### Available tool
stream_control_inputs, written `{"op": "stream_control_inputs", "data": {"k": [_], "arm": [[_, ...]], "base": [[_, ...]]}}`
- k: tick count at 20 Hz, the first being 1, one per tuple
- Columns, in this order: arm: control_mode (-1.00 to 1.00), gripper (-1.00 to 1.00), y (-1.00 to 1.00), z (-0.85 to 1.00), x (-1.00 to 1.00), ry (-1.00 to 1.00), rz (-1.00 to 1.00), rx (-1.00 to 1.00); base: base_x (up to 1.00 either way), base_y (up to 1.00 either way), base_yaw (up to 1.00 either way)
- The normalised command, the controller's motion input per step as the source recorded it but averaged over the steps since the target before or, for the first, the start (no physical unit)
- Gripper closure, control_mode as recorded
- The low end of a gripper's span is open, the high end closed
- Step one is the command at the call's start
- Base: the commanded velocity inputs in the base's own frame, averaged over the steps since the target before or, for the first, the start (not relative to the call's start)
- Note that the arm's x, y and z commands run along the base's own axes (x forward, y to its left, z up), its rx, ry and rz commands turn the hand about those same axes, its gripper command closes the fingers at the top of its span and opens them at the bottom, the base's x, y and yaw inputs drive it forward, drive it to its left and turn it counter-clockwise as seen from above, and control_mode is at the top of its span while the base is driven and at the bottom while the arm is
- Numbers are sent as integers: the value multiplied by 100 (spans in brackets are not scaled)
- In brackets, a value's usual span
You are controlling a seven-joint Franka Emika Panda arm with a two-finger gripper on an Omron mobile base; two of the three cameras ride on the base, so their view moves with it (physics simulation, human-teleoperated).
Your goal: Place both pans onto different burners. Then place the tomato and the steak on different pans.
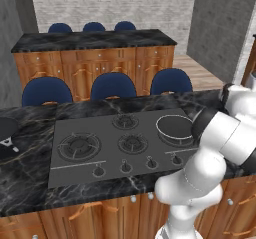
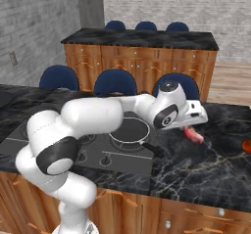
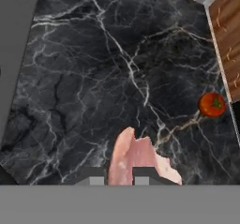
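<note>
My gripper (image 3: 119, 175) is clamped on the steak (image 3: 136, 157), its finger tips pinching the near edge in the hand view; the pinkish slab juts ahead of them over the black marble counter (image 3: 93, 78). In the right base view the steak (image 2: 194, 135) hangs below the hand, just beyond the deeper silver-rimmed pan (image 2: 129, 131), which sits on a cooktop burner. The tomato (image 3: 212, 104) lies on the counter ahead and right of my fingers, near the counter's edge.
</note>
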Motion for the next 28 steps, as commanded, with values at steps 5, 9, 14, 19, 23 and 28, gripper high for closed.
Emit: {"op": "stream_control_inputs", "data": {"k": [5,9,14,19,23,28], "arm": [[-100,100,58,36,17,6,7,14],[-100,100,78,7,18,5,3,5],[-100,100,81,0,16,4,1,2],[-100,100,76,0,22,2,0,0],[-100,100,69,0,16,3,0,1],[-100,100,48,-1,28,3,0,6]], "base": [[0,0,0],[0,0,0],[0,0,0],[0,0,0],[0,0,0],[0,0,0]]}}
